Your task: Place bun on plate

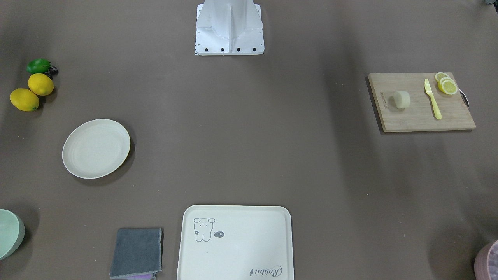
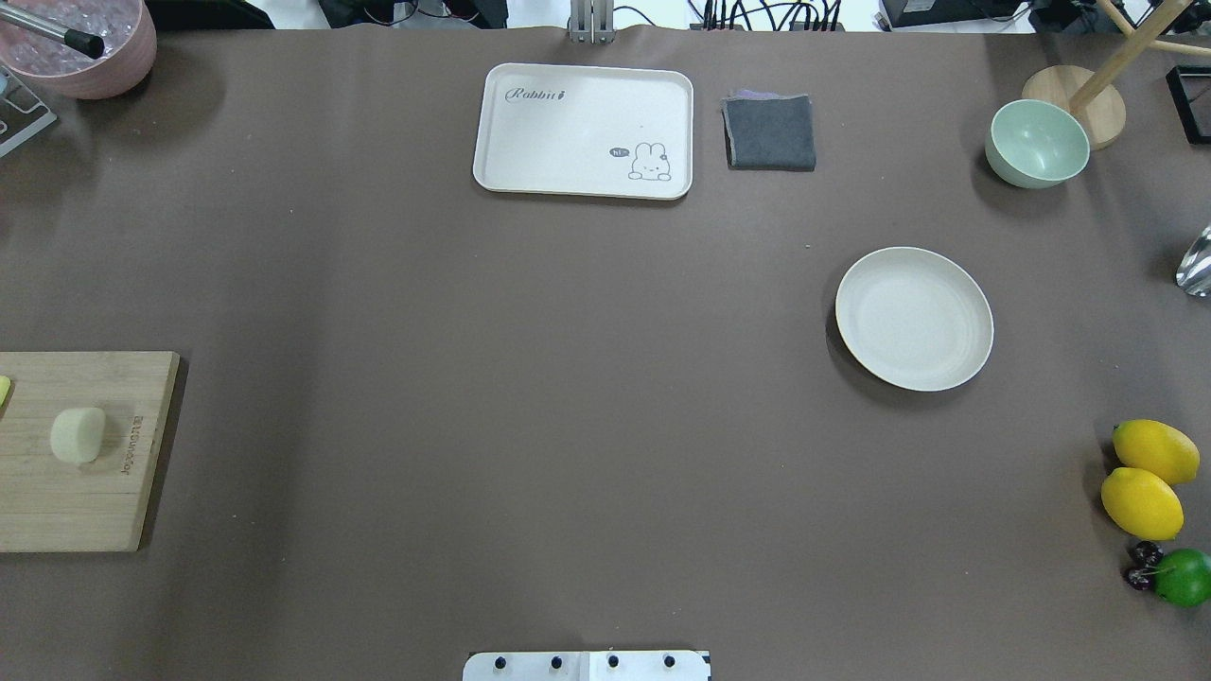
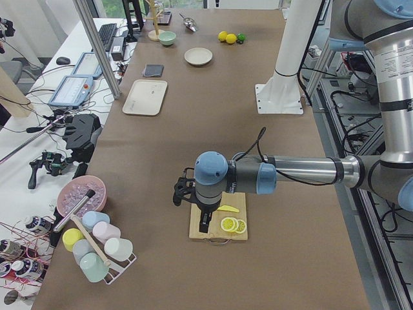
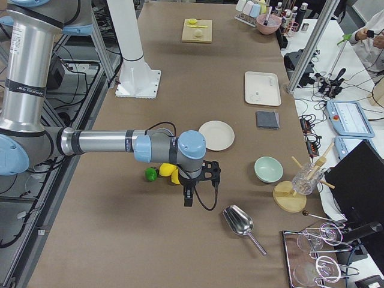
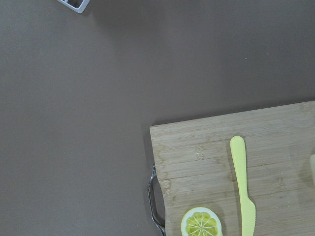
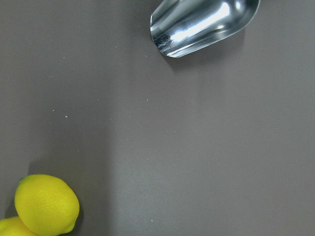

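The bun [image 1: 402,99], a small pale rounded lump, lies on a wooden cutting board [image 1: 420,112] at the table's end on my left side; it also shows in the overhead view [image 2: 78,435]. The empty cream plate [image 1: 96,148] [image 2: 914,319] sits toward my right side, far from the bun. My left gripper [image 3: 204,226] hangs above the board's outer end, near the lemon slices. My right gripper [image 4: 187,198] hangs beside the whole lemons. Both show only in the side views, and both are open.
A yellow knife [image 1: 432,98] and lemon slices [image 1: 446,84] share the board. Two lemons [image 2: 1145,478] and a lime [image 2: 1183,577] lie near the plate. A cream tray [image 2: 584,130], grey cloth [image 2: 770,132], green bowl [image 2: 1037,144] and metal scoop [image 6: 204,24] stand along the far side.
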### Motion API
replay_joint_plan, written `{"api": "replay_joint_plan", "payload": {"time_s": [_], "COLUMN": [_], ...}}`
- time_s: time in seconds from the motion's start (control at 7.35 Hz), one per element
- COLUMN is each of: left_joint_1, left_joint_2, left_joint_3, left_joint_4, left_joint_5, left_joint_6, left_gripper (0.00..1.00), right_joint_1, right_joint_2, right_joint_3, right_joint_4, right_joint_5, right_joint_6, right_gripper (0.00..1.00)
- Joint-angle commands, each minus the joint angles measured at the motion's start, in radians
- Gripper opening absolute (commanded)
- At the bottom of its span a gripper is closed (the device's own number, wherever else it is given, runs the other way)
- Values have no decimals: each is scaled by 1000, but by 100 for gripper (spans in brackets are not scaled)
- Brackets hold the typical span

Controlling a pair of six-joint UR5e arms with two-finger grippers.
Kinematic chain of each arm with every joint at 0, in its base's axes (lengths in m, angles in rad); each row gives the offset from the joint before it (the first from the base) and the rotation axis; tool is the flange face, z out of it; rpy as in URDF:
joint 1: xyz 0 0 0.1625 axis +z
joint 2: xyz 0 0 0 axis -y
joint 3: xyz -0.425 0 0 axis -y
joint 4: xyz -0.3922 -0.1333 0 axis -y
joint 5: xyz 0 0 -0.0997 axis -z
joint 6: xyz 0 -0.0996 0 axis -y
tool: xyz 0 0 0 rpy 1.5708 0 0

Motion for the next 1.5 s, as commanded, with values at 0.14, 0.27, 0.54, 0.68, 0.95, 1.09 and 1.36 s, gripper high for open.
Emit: {"api": "replay_joint_plan", "payload": {"time_s": [0.14,0.27,0.54,0.68,0.95,1.09,1.36], "left_joint_1": [2,2,2,2,0,0,0], "left_joint_2": [13,13,12,10,-5,-7,-51], "left_joint_3": [5,3,8,3,0,2,15], "left_joint_4": [-62,-64,-64,-67,-113,-167,-248], "left_joint_5": [0,0,0,0,0,0,8], "left_joint_6": [-2,-2,-2,-2,-9,-11,-12], "left_gripper": [98,98,98,98,98,98,98], "right_joint_1": [0,0,0,0,0,0,0], "right_joint_2": [1,1,1,5,42,65,116], "right_joint_3": [-1,-1,-1,7,89,92,120], "right_joint_4": [0,0,0,5,5,6,6], "right_joint_5": [0,0,0,-1,49,66,61], "right_joint_6": [0,0,0,0,-3,-2,1], "right_gripper": [100,100,100,100,100,100,100]}}
